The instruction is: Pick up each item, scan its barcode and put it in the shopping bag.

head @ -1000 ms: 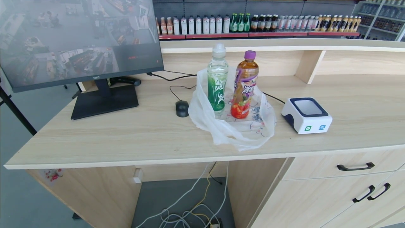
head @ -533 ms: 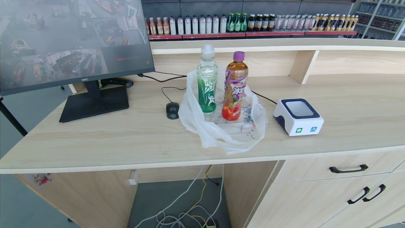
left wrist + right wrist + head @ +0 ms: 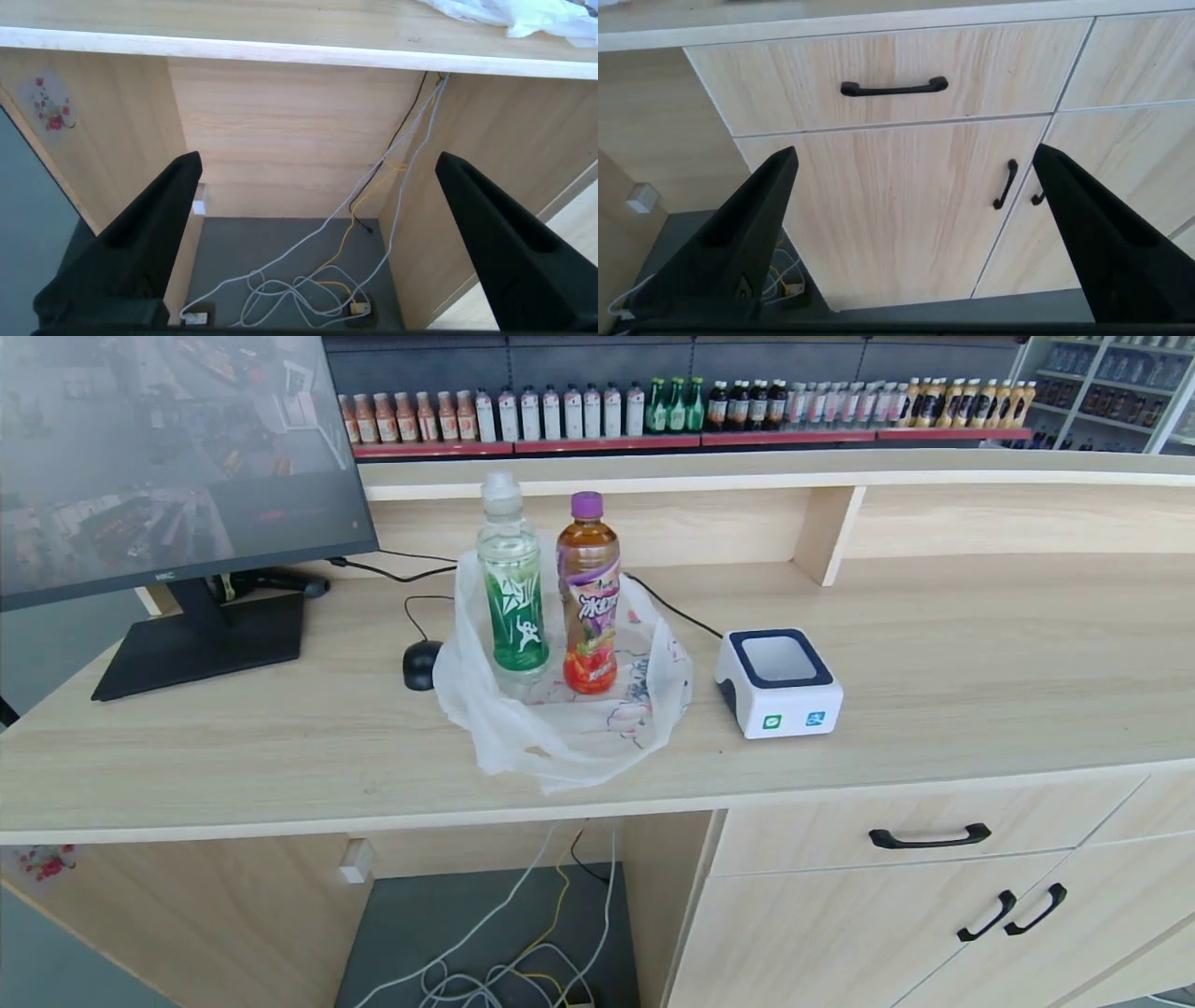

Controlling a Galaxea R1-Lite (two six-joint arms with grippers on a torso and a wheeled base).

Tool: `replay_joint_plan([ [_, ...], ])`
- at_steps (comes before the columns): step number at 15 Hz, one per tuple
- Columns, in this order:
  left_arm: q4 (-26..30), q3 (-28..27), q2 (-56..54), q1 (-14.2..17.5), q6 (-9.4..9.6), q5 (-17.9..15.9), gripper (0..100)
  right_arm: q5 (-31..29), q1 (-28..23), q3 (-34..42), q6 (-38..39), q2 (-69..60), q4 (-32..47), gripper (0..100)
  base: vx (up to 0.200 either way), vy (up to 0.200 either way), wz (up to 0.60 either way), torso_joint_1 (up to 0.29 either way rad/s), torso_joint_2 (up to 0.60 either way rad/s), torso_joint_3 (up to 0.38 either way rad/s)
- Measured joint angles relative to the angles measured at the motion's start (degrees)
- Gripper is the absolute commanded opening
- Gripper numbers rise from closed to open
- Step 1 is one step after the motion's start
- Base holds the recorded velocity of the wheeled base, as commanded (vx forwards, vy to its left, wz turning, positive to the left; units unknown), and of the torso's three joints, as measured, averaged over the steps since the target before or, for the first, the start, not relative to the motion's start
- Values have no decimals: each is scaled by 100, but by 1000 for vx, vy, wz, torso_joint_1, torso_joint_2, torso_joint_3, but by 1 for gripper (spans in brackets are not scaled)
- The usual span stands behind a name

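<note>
Camera shifted right; green bottle [image 3: 512, 593], orange bottle [image 3: 588, 602] stand in shopping bag [image 3: 560, 747]

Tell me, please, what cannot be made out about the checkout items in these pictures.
- Barcodes: head view, too small to find on the green bottle or orange bottle.
- Shopping bag: left wrist view, cut off by the edge.
- Scanner cable, far end: head view, hidden behind the bag.

On our pale wooden bench [image 3: 980, 653] we see, from left to right, a monitor [image 3: 201, 635], a mouse [image 3: 420, 665], the white shopping bag [image 3: 560, 742] and a scanner [image 3: 780, 683].
</note>
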Motion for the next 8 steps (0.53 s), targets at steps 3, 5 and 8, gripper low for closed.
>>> replay_joint_plan([
  [3, 2, 0, 0, -2, -2, 2, 100, 0, -4, 0, -7, 2, 0, 100, 0, -200, 0, 4, 1, -1],
  [5, -6, 0, 0, 0, -30, 2, 100, 0, -4, 0, -2, 2, 0, 100, 0, -200, 0, 10, 0, -2],
  [8, -9, 0, 0, 0, -30, 2, 100, -2, 0, 0, -11, 2, 0, 100, 0, -200, 0, -6, 1, 1],
])
